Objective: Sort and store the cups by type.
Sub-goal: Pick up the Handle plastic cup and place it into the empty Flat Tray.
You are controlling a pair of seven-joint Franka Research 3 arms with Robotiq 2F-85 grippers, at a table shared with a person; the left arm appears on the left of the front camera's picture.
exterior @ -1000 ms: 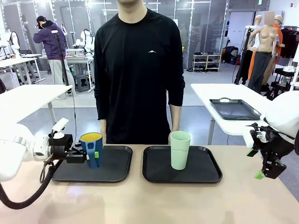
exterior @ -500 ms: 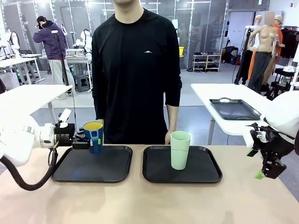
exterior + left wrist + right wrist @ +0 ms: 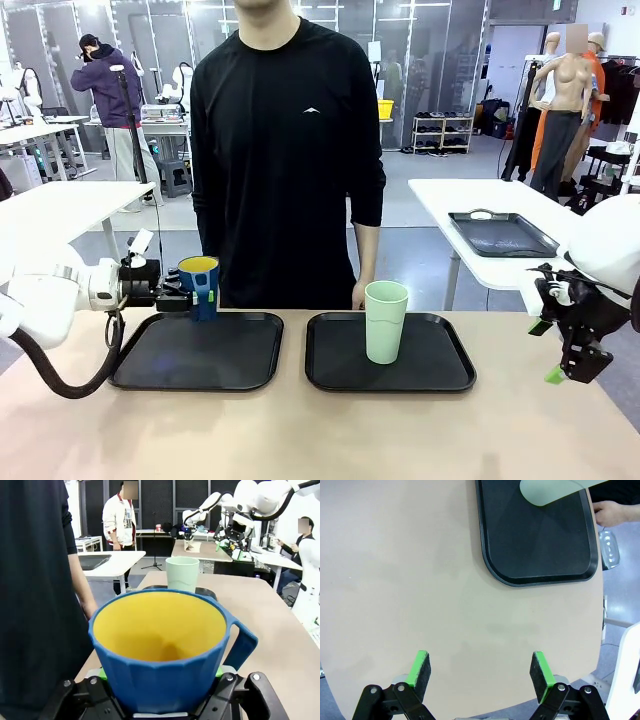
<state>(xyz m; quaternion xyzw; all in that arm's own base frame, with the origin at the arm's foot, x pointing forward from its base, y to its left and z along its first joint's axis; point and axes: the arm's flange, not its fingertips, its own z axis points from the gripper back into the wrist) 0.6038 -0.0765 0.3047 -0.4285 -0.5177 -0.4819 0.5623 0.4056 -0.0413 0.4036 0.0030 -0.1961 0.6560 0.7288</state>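
The left gripper is clamped on the blue mug, its green pads pressed against the mug's ribbed wall low down, one on each side. It holds the mug upright and lifted clear above the far left part of the left tray, with the yellow inside facing up. In the left wrist view the mug sits between the fingers with its handle out to the picture's right.

The right gripper hangs over bare tabletop at the right edge of the table, its fingers spread wide apart with nothing between them. In the front view that gripper points downward, well apart from both trays.

The mint-green tumbler stands upright on the right tray, near its middle. A person in a black shirt stands at the far edge of the table, one hand hanging just behind the right tray, near the tumbler.
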